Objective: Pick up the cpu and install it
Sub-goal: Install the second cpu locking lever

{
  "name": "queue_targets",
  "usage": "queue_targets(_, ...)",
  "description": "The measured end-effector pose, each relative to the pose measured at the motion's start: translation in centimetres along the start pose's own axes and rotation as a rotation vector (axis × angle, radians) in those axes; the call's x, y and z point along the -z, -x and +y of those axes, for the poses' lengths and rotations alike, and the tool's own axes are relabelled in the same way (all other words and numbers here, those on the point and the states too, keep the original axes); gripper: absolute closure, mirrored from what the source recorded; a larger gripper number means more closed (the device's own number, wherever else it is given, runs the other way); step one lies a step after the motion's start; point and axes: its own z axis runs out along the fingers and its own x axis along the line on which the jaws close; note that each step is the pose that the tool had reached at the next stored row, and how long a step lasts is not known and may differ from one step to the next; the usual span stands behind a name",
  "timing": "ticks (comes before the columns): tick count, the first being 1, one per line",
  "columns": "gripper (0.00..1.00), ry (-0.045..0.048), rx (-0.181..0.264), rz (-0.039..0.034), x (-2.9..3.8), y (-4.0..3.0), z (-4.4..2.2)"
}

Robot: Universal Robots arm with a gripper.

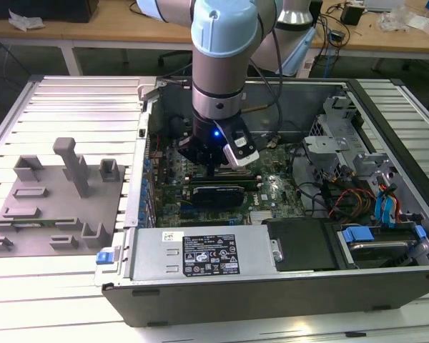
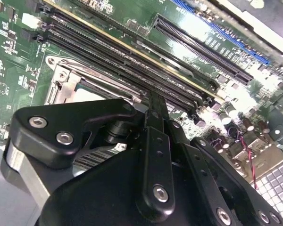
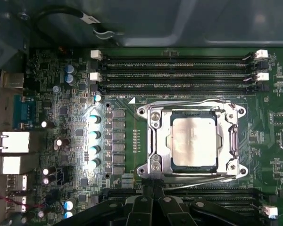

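You have the arm down inside the open computer case [image 1: 386,286], with the gripper [image 1: 213,168] hanging directly over the motherboard [image 1: 272,189]. In the first wrist view, the cpu [image 3: 194,141] lies flat inside the socket [image 3: 151,141], its silver top square to the metal frame and framed on all sides by it. It is seated in the socket, not in the fingers [image 3: 151,207].

In both wrist views the fingers appear pressed together with nothing between them, their tips standing at the near edge of the socket frame, just beside the cpu.

Judgement: placement looks done and the install step is in its closing phase. Whether the retention frame is latched over the chip cannot be confirmed from these views.

The grey plastic fixture [image 1: 53,207] sits on the worktop [image 1: 57,300] to the exterior view's left of the case, well apart from the work.
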Motion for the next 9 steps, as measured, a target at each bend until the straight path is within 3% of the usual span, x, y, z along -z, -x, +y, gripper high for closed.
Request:
queue_targets(1, 0.89, 0.0139, 0.0, 0.0001, -0.09, 0.0, -0.03)
queue_targets(4, 0.89, 0.0369, 0.0, 0.0003, -0.22, 0.0, -0.06)
queue_targets(9, 0.89, 0.0461, 0.0, -0.0001, -0.42, 0.0, -0.21)
